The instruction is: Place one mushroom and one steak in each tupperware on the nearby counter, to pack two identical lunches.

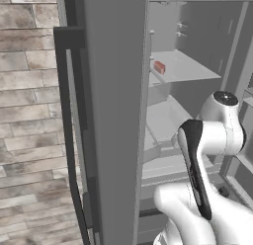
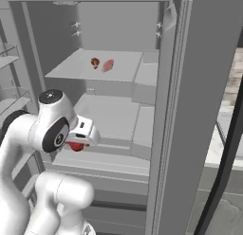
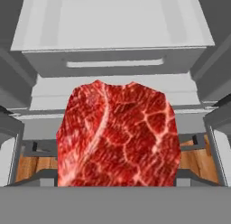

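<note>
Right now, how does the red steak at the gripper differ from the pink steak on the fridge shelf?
Colour: the red steak is bright red with pale marbling; the pink steak is paler.
Place: the red steak sits low, right at the gripper; the pink steak lies on the upper shelf beside a mushroom.
Both are flat raw cuts, but only the pink one is inside the open fridge.

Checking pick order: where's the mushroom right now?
In the right base view, the mushroom sits on the upper fridge shelf, just left of the paler steak.
</note>
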